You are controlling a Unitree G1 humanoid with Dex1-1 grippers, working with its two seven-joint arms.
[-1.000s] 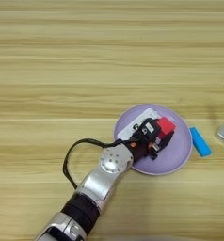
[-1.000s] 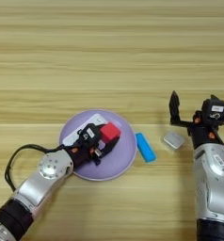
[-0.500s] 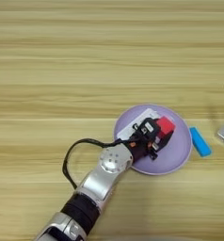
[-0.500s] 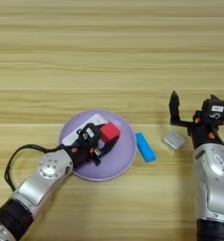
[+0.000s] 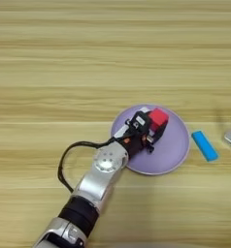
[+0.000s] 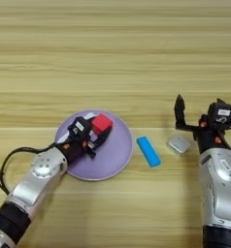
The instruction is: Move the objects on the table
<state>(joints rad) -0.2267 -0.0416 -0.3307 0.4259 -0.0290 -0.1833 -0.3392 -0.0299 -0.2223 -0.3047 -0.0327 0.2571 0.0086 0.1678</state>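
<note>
- The red cube [image 6: 101,123] is sitting over the upper part of the purple plate [image 6: 115,157], right at the tip of the left tool [image 6: 90,134], and the black fingers are closing around it, so the left tool is gripping the cube.
- The left arm is reaching in from the lower left corner, its silver forearm lying across the desk [image 6: 112,48] and its wrist hanging over the plate's left rim.
- A sliver of something white [image 5: 142,110] is peeking out at the plate's far edge, just behind the tool; what it is cannot be told from here.
- The bright blue bar [image 6: 148,151] is lying on the desk just right of the plate, angled, close to the rim but apart from it.
- The silvery-grey block [image 6: 179,143] is resting flat further right, near the blue bar and not touching it.
- The right tool [image 6: 194,125] is hovering just beside that grey block, one black finger [image 6: 178,108] pointing up and standing well apart from the rest of the tool: spread wide, holding nothing.
- The right arm is coming up along the right edge, its silver forearm filling the lower right corner.
</note>
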